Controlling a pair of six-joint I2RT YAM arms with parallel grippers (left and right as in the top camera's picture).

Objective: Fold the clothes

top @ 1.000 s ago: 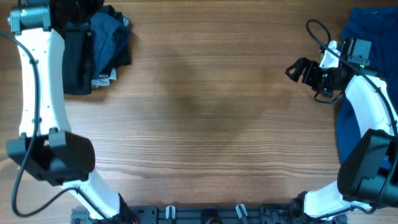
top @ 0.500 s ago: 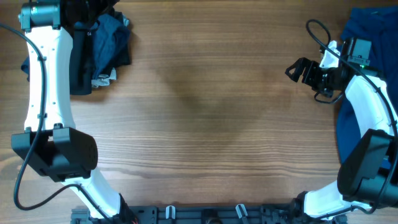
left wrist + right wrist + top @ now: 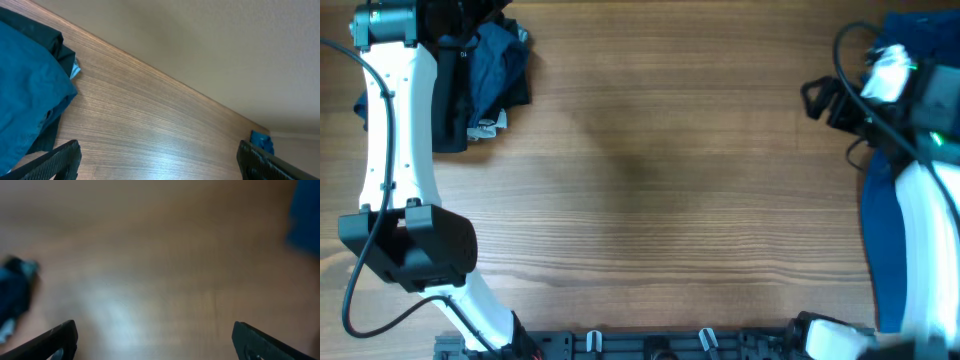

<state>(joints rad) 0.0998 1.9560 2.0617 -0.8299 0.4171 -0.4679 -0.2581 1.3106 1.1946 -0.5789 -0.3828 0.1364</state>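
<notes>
dark clothes [image 3: 488, 72] heaped far left; blue garment [image 3: 878, 250], right edge

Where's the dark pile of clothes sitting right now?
In the overhead view the dark pile lies in the far left corner of the table, right beside the left arm.

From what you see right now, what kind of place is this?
Probably a robot lab bench: a wooden table, a left arm and right arm at its edge, and clothes lying on it.
</notes>
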